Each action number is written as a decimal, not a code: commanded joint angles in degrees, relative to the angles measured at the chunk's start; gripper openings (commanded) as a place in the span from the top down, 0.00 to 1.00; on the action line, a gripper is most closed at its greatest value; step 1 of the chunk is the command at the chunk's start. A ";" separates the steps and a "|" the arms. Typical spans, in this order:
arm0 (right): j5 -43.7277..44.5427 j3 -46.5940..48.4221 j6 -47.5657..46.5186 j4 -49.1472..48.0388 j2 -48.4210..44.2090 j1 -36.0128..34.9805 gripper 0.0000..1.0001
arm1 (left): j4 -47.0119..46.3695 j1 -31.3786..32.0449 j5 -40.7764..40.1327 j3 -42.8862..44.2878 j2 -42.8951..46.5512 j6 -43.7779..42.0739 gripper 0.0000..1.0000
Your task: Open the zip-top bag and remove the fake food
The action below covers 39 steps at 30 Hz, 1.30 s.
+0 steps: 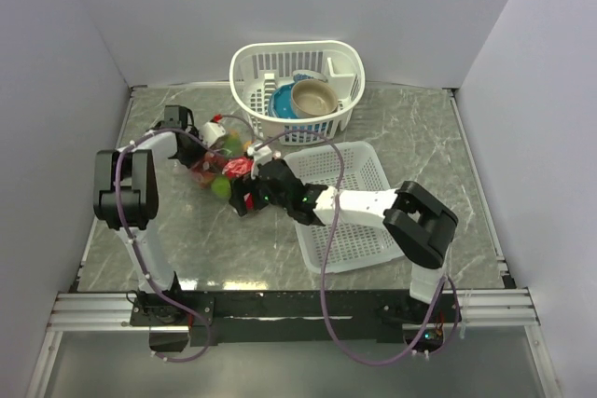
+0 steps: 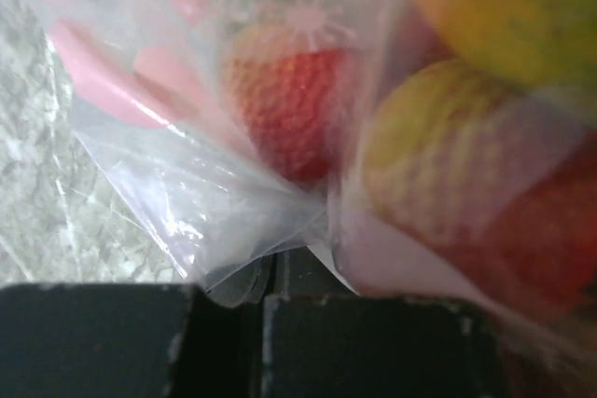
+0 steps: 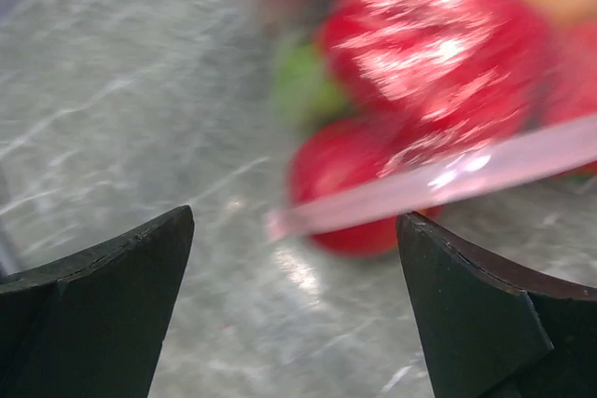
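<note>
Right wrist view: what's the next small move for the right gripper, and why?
Probably ease the right gripper forward until the pink zip strip sits between its open fingers, then close. The strip lies just ahead of the fingertips, and the left gripper is shut on the plastic of the bag, so the bag looks anchored.

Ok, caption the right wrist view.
Open right gripper facing clear plastic zip-top bag, pink strip foremost, glossy fake food inside.

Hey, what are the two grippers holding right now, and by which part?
The left gripper is shut on the zip-top bag, pinching a fold of its clear film, not the pink zip strip. The right gripper is open, holding nothing.
</note>
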<state>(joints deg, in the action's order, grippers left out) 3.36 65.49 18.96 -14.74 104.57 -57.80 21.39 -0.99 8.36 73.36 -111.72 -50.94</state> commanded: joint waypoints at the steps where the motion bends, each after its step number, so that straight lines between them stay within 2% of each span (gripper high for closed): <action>1: 1.47 -0.36 -1.64 -0.28 0.02 1.90 0.04 | -0.81 0.03 -8.17 -6.65 -0.78 -6.45 0.99; 9: 3.24 -4.67 -3.66 -0.55 -3.06 1.99 0.05 | -4.34 -2.87 -11.35 -11.57 0.89 -8.57 0.99; 12: 3.76 -3.71 -6.12 0.76 -1.31 1.38 0.00 | -5.91 -2.87 -10.21 -14.46 3.08 -8.83 0.99; 17: 6.22 -1.43 -10.43 0.77 1.86 1.46 0.00 | -6.01 -2.96 -8.80 -17.11 5.02 -10.85 0.99; 24: 7.98 5.17 -12.81 6.56 7.22 1.73 0.00 | -3.29 -3.75 -8.80 -12.99 2.39 -7.34 0.99; 28: 13.32 4.99 -9.74 13.57 6.96 1.29 0.00 | -3.11 -5.76 -6.00 -12.98 2.82 -6.19 0.99; 31: 16.05 2.37 -6.31 15.61 3.72 -0.20 0.00 | -3.10 -8.05 -3.27 -12.81 3.00 -4.70 0.97; 33: 21.32 0.08 -4.73 15.88 1.17 -1.60 0.00 | -3.11 -9.45 -2.13 -12.89 3.09 -4.08 0.94; 39: 30.20 -0.63 -6.83 19.65 -3.15 -5.04 0.00 | -1.62 -9.82 -2.65 -14.83 4.58 -4.17 0.94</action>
<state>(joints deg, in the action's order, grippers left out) 24.10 64.03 12.34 2.50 106.83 -61.08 9.93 -9.96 6.22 61.80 -106.30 -57.19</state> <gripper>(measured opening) 0.999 0.061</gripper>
